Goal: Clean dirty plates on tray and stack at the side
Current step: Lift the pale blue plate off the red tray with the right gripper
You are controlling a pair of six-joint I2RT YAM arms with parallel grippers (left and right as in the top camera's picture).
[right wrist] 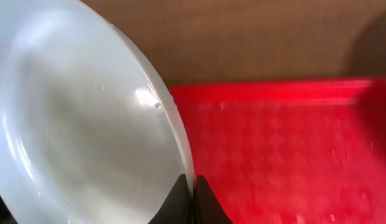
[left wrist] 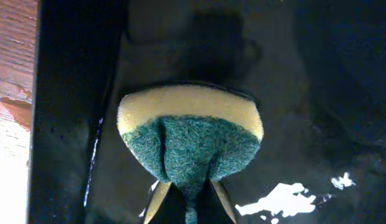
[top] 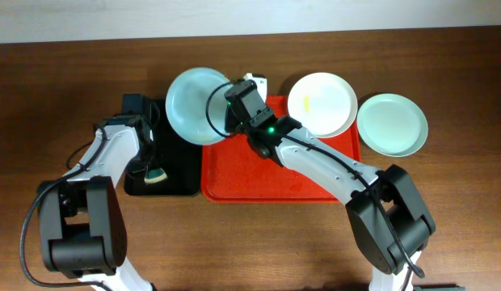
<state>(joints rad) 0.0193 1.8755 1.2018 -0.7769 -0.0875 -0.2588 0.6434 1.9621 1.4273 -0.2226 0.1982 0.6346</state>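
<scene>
The right tool [right wrist: 194,199] pinched the pale blue plate [right wrist: 81,124] by its rim, the plate tilted up on its left and the tray [right wrist: 292,155] on its right. The left tool [left wrist: 190,202] squeezed a sponge [left wrist: 190,140]. Hard scrubbing could likely twist the edge-held plate loose.

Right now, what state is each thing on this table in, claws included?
Light blue plate: tilted, pinched at its rim.
White plate: lying flat at the red tray's far right corner, with a yellow smear.
Mint green plate: flat on the table right of the tray, no smear visible.
Red tray: middle bare.
Sponge: squeezed, above the black tray.
Left claw: shut on the sponge.
Right claw: shut on the light blue plate.
</scene>
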